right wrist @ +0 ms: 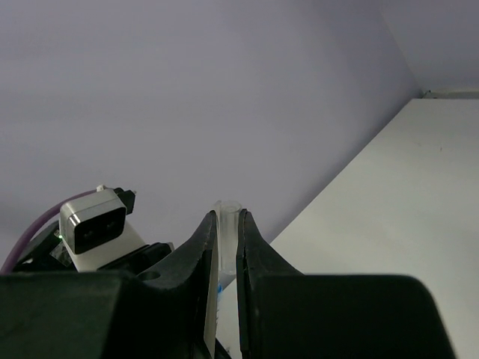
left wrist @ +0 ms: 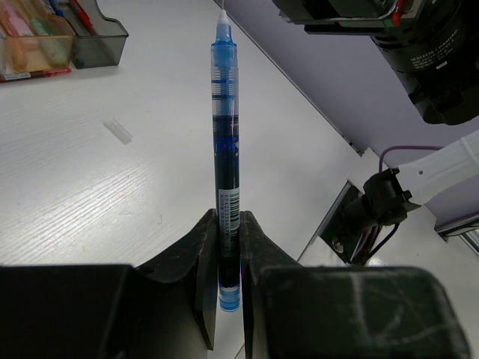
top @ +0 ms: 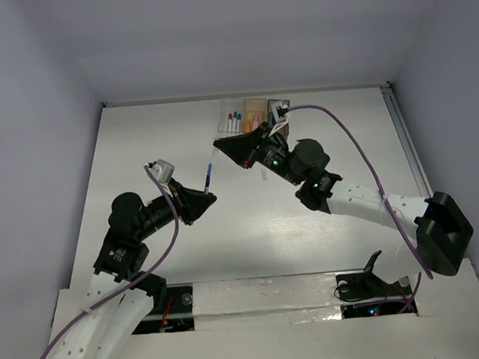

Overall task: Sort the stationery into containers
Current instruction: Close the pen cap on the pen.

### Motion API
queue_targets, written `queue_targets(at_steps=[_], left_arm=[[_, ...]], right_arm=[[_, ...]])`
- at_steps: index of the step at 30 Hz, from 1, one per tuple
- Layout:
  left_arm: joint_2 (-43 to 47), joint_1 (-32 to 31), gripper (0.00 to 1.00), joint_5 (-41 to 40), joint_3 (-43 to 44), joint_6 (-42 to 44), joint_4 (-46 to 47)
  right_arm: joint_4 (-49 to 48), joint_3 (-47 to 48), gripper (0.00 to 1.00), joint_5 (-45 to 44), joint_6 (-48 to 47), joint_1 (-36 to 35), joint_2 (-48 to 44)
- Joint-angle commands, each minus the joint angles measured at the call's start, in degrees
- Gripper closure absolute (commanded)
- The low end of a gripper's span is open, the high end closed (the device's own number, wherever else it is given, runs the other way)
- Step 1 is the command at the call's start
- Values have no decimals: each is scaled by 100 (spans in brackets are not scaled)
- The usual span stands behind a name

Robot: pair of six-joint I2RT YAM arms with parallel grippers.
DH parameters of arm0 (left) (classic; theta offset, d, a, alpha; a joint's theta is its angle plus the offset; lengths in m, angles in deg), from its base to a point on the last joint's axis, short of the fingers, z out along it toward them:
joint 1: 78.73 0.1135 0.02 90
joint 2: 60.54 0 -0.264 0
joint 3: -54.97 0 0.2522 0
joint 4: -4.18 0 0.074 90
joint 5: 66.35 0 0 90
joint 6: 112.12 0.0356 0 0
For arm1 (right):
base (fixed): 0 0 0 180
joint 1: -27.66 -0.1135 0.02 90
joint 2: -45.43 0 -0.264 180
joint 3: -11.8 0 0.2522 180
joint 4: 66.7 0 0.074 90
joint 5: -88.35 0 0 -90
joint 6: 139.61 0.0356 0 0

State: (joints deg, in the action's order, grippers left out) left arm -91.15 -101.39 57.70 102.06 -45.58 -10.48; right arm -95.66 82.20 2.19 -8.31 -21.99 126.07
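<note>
The left hand [top: 207,197] [left wrist: 228,221] is closed narrow on a blue pen [top: 210,177] [left wrist: 226,134]. It grips the pen near the back end, by the barcode label. The rest of the barrel runs straight out ahead of the fingers [left wrist: 203,247] to a pale tip, and a short blue stub shows behind them. Hand and pen are lifted off the tabletop [top: 139,154].

The right hand [top: 218,141] [right wrist: 224,218] is just beyond the pen's tip and faces the left hand. Its fingers [right wrist: 200,247] are nearly together and pinch a clear piece [right wrist: 227,213], tube-like, which rises a little past the fingertips. A bit of blue shows lower in the gap, but I cannot tell what it is. The left arm's wrist camera [right wrist: 93,224] sits low and to the left of these fingers.

Ahead and to the left of the left hand, well apart from it, stand the orange bin [left wrist: 34,66] [top: 254,111] and the grey bin [left wrist: 105,37], touching side by side. The orange bin holds pink and pale green items. From above, the clear bin [top: 227,108] adjoins the orange one, behind the right hand, and holds pens with red, blue and teal parts. A small clear bit [left wrist: 118,131] lies alone on the tabletop, between the left hand and the bins.
</note>
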Motion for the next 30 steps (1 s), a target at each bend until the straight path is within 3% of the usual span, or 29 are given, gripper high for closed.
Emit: queue_targets(at_steps=[1, 30], left_arm=[[55, 33, 100, 32, -54, -35, 310], [-59, 33, 100, 24, -45, -35, 284]], right_arm=[[-439, 207, 100, -120, 18, -98, 92], [-878, -13, 100, -138, 159, -150, 48]])
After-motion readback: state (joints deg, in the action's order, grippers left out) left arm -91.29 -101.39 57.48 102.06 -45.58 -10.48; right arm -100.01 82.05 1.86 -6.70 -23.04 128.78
